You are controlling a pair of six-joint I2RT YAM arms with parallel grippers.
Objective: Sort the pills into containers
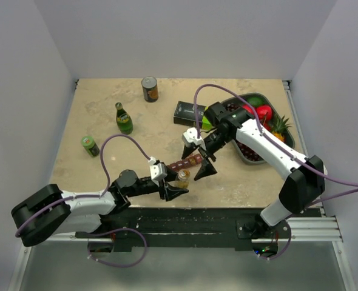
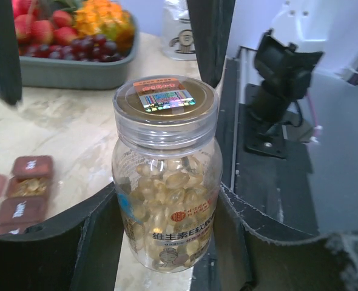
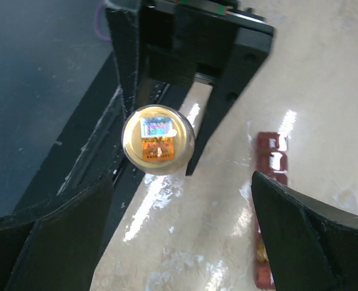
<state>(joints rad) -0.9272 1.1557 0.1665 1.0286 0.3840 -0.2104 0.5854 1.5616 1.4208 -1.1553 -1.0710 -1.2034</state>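
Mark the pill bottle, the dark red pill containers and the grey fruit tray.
pill bottle (image 2: 165, 100), left wrist view, on its clear lid.
dark red containers (image 2: 21, 209), left wrist view, on a closed compartment lid.
grey fruit tray (image 2: 76, 71), left wrist view, on its near wall.

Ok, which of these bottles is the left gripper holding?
The clear pill bottle full of gold capsules, at the near edge, gripped by the left gripper. The green glass bottle and the dark can stand free, farther back.

soda can (image 1: 150, 88), green bottle (image 1: 124, 119), smaller green bottle (image 1: 90, 145), black box (image 1: 188, 113), grey fruit tray (image 2: 76, 73).
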